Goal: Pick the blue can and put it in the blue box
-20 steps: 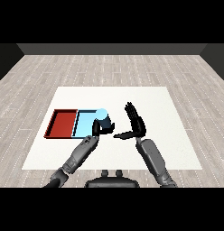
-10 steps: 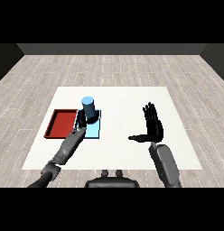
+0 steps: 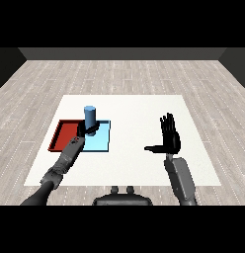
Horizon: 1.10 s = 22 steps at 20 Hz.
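White counter (image 3: 134, 106) on a grey plank floor. Nearest, the right hand (image 3: 170, 139) stands apart, fingers straight, holding nothing. Further in, the left hand (image 3: 88, 130) has its fingers curled round the base of the blue can (image 3: 90, 115), upright over the blue tray (image 3: 101, 143), beside the red tray (image 3: 62, 136). Judged rigid, light, smooth-walled; best held mid-body

Bare room: plank floor (image 3: 144, 74), white table (image 3: 139, 113).
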Each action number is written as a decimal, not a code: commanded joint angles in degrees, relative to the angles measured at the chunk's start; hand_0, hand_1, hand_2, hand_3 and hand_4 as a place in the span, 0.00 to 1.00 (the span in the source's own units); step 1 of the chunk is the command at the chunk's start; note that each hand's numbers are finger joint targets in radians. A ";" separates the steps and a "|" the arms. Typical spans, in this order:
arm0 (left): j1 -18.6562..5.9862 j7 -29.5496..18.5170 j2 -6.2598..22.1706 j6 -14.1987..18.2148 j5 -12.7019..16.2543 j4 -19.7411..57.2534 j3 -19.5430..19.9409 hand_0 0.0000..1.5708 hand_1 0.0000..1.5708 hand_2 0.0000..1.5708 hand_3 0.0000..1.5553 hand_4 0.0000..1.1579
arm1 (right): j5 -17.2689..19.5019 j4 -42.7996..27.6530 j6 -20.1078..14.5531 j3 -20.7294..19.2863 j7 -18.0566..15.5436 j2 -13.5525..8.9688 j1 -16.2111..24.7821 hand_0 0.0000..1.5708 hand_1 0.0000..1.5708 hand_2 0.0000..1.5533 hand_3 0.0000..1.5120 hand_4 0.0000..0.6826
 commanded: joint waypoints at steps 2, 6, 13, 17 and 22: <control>-6.66 2.88 -2.35 -0.16 -3.13 13.72 -0.16 1.00 1.00 0.99 0.94 0.89 | -0.36 1.51 0.41 0.20 -1.70 1.83 2.65 0.00 0.00 0.00 0.00 0.00; -6.68 3.87 -6.27 0.75 -1.50 18.99 2.45 1.00 1.00 0.98 0.93 0.83 | -1.04 6.05 0.77 -2.40 -0.92 0.92 -1.53 0.00 0.00 0.00 0.00 0.00; -4.15 0.98 -6.41 0.86 2.08 22.16 7.55 0.70 0.70 0.69 0.62 0.44 | -4.52 4.66 4.25 -5.82 -0.80 -1.40 -0.65 0.00 0.00 0.00 0.00 0.00; -6.75 6.90 -5.08 1.14 -2.94 25.54 3.18 0.00 0.00 0.00 0.00 0.00 | -4.39 1.42 2.72 -5.36 2.86 -1.46 -1.61 0.00 0.00 0.00 0.00 0.00; -6.36 5.21 -6.56 8.50 -1.89 23.73 4.98 0.00 0.00 0.00 0.00 0.00 | -2.18 3.17 4.08 -4.08 0.12 -0.76 -0.46 0.00 0.00 0.00 0.00 0.00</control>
